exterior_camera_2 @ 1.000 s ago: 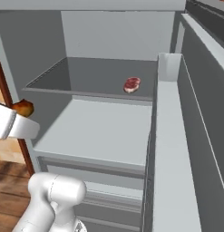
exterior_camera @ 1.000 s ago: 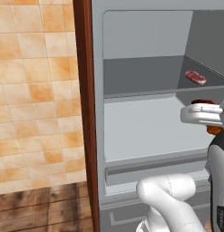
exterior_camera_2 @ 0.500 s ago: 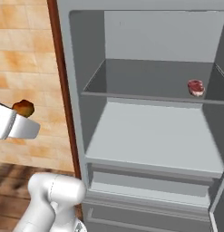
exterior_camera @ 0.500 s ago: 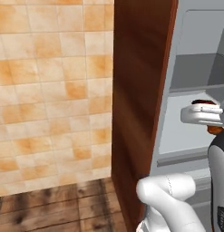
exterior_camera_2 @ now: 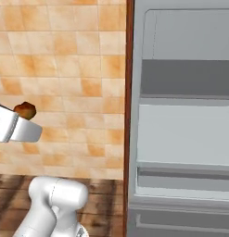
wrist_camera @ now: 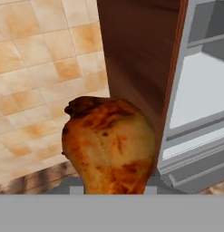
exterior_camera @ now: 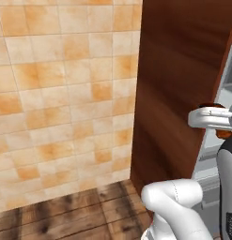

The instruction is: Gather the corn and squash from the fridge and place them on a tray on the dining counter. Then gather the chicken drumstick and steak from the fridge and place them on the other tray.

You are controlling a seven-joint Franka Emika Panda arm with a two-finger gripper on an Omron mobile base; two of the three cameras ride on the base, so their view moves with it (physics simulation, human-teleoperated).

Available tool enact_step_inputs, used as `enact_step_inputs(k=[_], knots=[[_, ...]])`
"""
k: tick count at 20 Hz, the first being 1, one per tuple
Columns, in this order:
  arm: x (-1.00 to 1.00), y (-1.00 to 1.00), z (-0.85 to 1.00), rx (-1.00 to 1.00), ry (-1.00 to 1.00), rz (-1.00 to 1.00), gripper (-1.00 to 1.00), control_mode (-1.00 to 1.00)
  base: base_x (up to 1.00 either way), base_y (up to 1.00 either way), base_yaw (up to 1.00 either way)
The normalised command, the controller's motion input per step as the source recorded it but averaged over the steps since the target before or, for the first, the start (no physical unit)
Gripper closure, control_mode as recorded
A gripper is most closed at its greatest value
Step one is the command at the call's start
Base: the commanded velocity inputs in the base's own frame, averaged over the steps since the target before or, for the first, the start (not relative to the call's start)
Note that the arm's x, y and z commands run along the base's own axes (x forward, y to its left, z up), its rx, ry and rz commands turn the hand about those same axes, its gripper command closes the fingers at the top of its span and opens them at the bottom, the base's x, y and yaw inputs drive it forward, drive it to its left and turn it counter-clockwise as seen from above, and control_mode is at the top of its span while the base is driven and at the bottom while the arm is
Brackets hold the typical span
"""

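The left base view looks forward from behind the arm, close to the wooden side panel (exterior_camera: 183, 89) of the fridge housing, with the tiled wall (exterior_camera: 65, 103) on its left and only a sliver of the fridge at its right edge. The right base view faces the same way from farther right, taking in the tiled wall and the open fridge (exterior_camera_2: 185, 129) shelves head on. The hand view looks along the gripper, very near the chicken drumstick (wrist_camera: 109, 145), toward the same panel, wall and fridge edge. All three share the panel, wall and wood floor (exterior_camera: 65, 215).
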Motion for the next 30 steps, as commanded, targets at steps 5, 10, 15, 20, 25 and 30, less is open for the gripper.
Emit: enact_step_inputs(k=[5, 10, 15, 20, 25, 30], knots=[[0.0, 0.0, 0.0, 0.0, 0.0, 0.0, 1.0, 1.0, -0.17, 0.87, -0.29], [0.0, 0.0, 0.0, 0.0, 0.0, 0.0, 1.0, 1.0, -0.34, 0.77, -0.33], [0.0, 0.0, 0.0, 0.0, 0.0, 0.0, 1.0, 1.0, -0.48, 0.68, -0.36], [0.0, 0.0, 0.0, 0.0, 0.0, 0.0, 1.0, 1.0, -0.65, 0.37, -0.44], [0.0, 0.0, 0.0, 0.0, 0.0, 0.0, 1.0, 1.0, -0.7, 0.38, -0.48], [0.0, 0.0, 0.0, 0.0, 0.0, 0.0, 1.0, 1.0, -0.29, 0.14, -0.23]])
